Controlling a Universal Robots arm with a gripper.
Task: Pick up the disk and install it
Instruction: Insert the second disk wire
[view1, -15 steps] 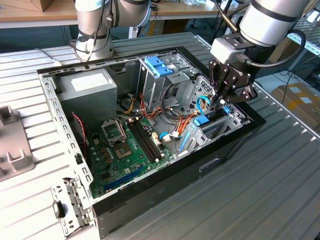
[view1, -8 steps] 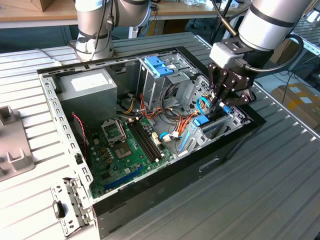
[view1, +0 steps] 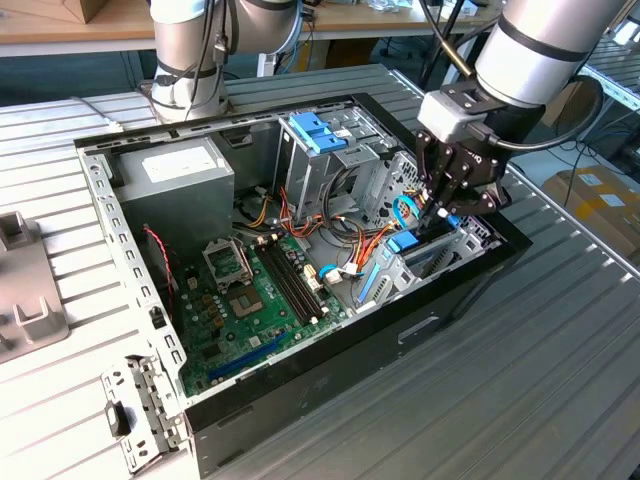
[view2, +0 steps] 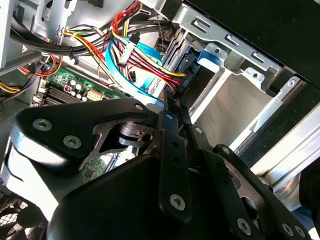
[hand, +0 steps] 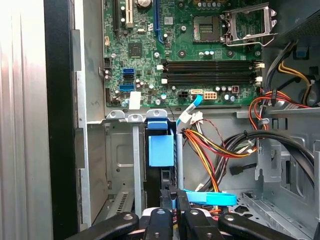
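I am looking across a ribbed grey metal table (view1: 560, 380) that is catching bright, even light. Behind it a wooden workbench (view1: 60, 35) is running along the back, and cardboard boxes (view1: 598, 198) are sitting on the floor at the exterior view's right.

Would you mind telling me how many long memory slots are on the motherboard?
4. The memory slots lie parallel, one beside another, in a single bank on the motherboard, next to the processor socket. None looks hidden.
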